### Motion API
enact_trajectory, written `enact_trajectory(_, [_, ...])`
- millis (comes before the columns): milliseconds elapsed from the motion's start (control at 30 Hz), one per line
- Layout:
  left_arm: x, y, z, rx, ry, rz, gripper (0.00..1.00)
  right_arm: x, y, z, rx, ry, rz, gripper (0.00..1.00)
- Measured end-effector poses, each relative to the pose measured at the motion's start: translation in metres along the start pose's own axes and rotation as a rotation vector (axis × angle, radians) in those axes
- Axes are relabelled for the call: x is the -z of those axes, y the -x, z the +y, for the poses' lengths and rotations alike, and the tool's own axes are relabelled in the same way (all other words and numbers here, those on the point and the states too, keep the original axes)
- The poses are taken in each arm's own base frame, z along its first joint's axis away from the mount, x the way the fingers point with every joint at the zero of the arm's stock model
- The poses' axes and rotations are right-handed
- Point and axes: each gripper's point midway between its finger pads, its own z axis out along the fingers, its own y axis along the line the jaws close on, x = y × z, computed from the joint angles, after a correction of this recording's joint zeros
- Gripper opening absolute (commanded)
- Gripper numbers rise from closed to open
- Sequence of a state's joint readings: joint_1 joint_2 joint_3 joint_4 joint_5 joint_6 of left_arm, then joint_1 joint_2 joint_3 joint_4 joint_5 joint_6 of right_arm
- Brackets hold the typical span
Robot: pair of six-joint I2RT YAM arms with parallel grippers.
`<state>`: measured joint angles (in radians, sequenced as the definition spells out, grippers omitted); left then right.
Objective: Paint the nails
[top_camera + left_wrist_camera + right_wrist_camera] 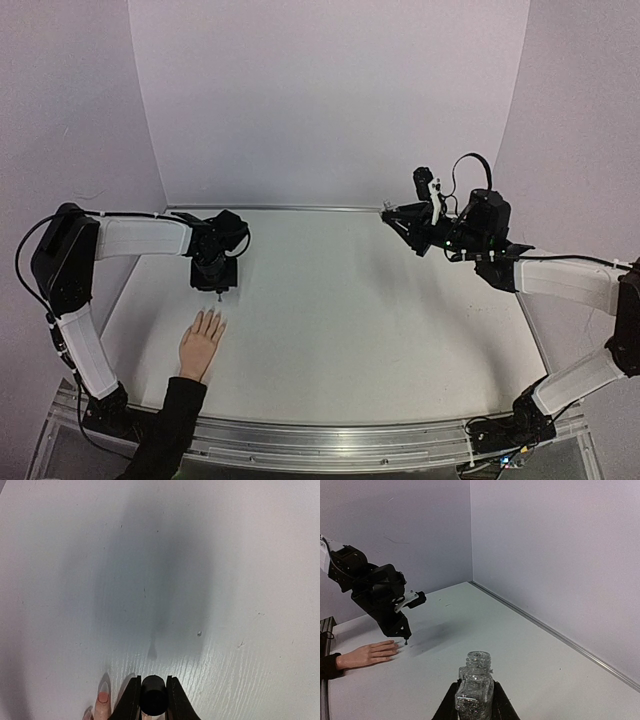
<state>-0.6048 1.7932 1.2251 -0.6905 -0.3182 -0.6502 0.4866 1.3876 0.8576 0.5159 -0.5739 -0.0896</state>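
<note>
My left claw, pinching the brush cap, hovers just beyond the nails (the hand's long axis points at it).

A white table with faint wood grain sits inside a pale lilac booth. Plain walls rise from its far and side edges. An aluminium rail runs along the near edge. The light is soft and the shadows are blurred.
</note>
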Motion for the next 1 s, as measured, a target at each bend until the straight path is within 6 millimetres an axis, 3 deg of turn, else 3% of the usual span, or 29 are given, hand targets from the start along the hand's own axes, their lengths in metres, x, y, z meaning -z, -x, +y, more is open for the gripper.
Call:
enact_trajectory(300, [0.010,-0.014,0.009,0.020,-0.002,0.018,0.00,0.000,0.001,0.001,-0.008,0.006,-0.005,0.00])
enact_trajectory(600, [0.012,-0.025,0.000,0.022,-0.027,0.041,0.00,0.000,0.002,0.002,-0.012,0.015,-0.007,0.00])
enact_trajectory(1000, [0.002,-0.039,0.005,0.011,-0.015,0.078,0.00,0.000,0.002,0.002,-0.012,0.015,-0.007,0.00])
